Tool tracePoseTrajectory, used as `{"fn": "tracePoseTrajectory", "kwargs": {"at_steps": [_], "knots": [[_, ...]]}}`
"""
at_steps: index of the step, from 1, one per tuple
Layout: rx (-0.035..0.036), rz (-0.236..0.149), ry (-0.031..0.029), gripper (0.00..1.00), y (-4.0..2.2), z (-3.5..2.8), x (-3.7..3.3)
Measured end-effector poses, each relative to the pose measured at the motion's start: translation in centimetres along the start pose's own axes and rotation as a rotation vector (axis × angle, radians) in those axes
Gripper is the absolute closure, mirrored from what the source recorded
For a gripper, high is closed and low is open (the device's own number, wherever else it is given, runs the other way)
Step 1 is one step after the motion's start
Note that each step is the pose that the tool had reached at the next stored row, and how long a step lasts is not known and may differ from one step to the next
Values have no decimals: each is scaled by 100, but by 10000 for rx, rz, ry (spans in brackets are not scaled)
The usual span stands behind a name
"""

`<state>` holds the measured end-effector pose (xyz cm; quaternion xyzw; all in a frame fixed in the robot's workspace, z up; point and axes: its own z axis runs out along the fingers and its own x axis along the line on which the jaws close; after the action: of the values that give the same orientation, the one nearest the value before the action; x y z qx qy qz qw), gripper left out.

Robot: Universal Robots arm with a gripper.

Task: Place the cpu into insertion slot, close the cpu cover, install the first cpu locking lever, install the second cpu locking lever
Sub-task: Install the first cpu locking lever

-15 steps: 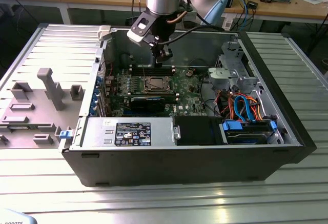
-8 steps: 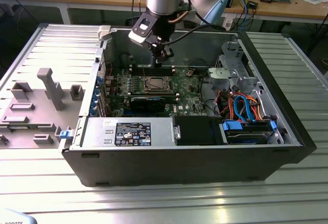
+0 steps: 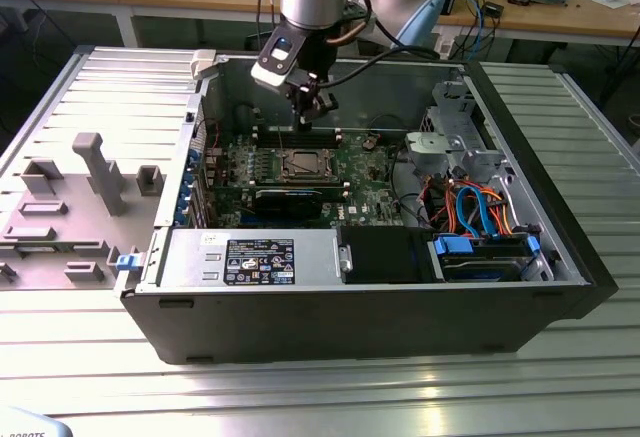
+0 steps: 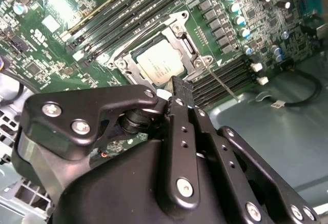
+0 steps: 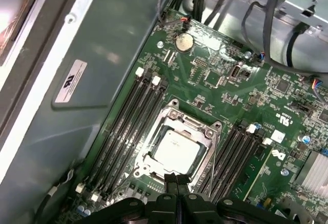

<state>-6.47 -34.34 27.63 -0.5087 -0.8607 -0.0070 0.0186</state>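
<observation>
The cpu (image 5: 177,149) lies flat in the insertion slot (image 5: 171,112) on the green motherboard, its silver-grey top showing through the window of the cpu cover (image 5: 149,155). The cover frame rests down around the chip. In the second wrist view the cpu (image 4: 160,65) sits just past my fingertips, and a thin metal locking lever (image 4: 221,84) runs out along one side of the socket. My gripper (image 5: 177,178) hovers right above the socket's edge, shut with nothing between its fingers. In the exterior view my gripper (image 3: 313,117) hangs over the cpu (image 3: 303,164) inside the open case.
Long memory slots (image 5: 128,126) flank the socket on both sides. A black card (image 3: 290,200) lies in front of the socket. A drive cage with blue and orange cables (image 3: 470,202) is at the exterior view's right. The case wall (image 5: 92,80) rises close by.
</observation>
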Motion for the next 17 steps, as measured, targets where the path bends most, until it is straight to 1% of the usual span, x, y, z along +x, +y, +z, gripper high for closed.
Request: {"fn": "tracePoseTrajectory", "kwargs": {"at_steps": [3,5,7,8,10,12,15,17], "knots": [[18,-465,-3,89,-1,0,0],[32,-871,-5,89,-1,1,1],[58,-1526,-9,89,-1,1,0],[64,-1717,-11,89,-1,1,1],[65,-1869,-16,89,-2,1,1],[73,-2120,-19,89,-2,1,1],[103,-2864,-23,89,-4,1,2],[90,-2909,-34,89,-48,2,26]]}}
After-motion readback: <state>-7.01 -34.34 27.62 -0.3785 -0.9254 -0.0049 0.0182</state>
